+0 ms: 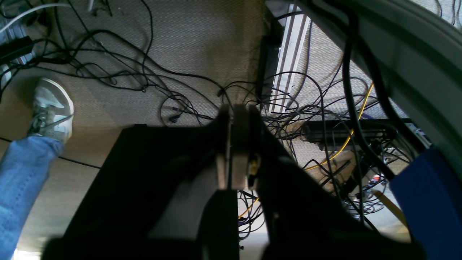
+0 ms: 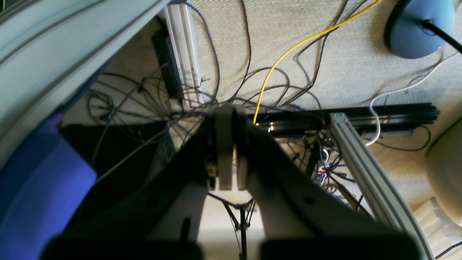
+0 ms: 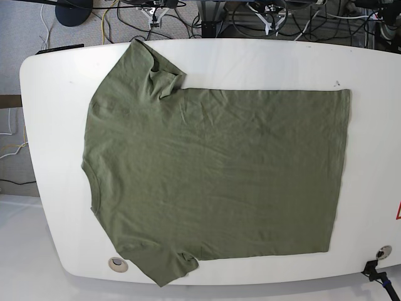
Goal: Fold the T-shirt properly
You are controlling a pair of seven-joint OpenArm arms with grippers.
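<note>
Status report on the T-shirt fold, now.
Left claw shut, empty, off the table. Right claw likewise. T-shirt flat and unfolded on the white table. Nothing on it.

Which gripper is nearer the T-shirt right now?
Cannot tell. Left gripper and right gripper both hang shut over the cabled floor beside the table, off the T-shirt.

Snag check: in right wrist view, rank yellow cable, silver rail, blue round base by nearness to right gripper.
1. yellow cable, just right of the right gripper
2. silver rail, lower right
3. blue round base, top right corner
</note>
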